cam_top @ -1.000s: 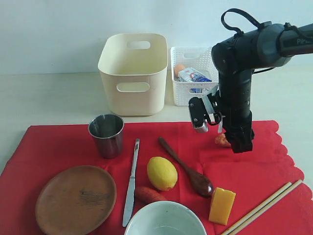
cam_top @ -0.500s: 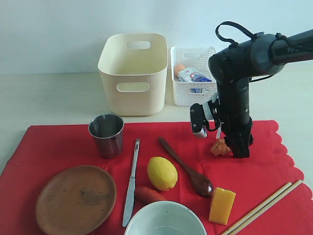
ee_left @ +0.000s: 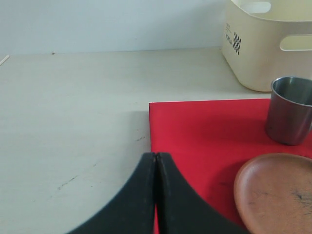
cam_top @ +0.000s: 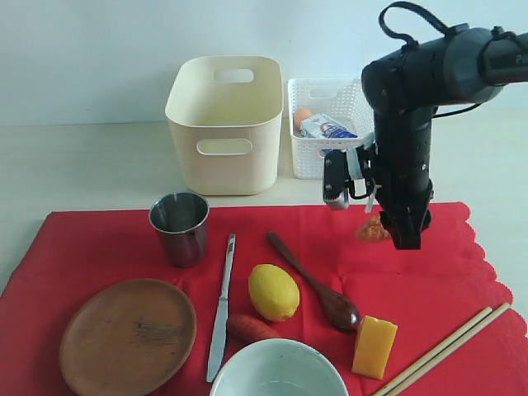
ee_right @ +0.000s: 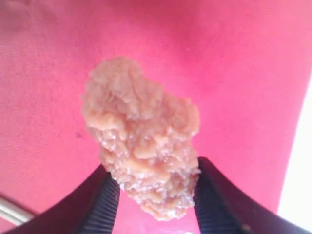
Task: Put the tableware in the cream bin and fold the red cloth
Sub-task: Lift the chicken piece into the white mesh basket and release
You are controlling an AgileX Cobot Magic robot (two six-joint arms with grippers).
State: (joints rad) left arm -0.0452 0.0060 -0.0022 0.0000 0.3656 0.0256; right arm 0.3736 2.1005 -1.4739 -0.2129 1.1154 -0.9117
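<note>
Right gripper grips an orange crumbly lump, centre right, above the cloth. Left gripper closed, empty. Cup, plate, knife, spoon, bowl and chopsticks lie on the cloth. Bin, upper centre, shows no tableware. Cloth unfolded.

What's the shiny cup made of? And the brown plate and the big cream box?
The cup looks like metal, probably steel: grey, shiny, with reflections on its wall. The brown plate seems to be wood, matt, with a faint dark grain streak. The cream bin looks like smooth plastic: even colour, rounded corners, moulded handle holes.
</note>
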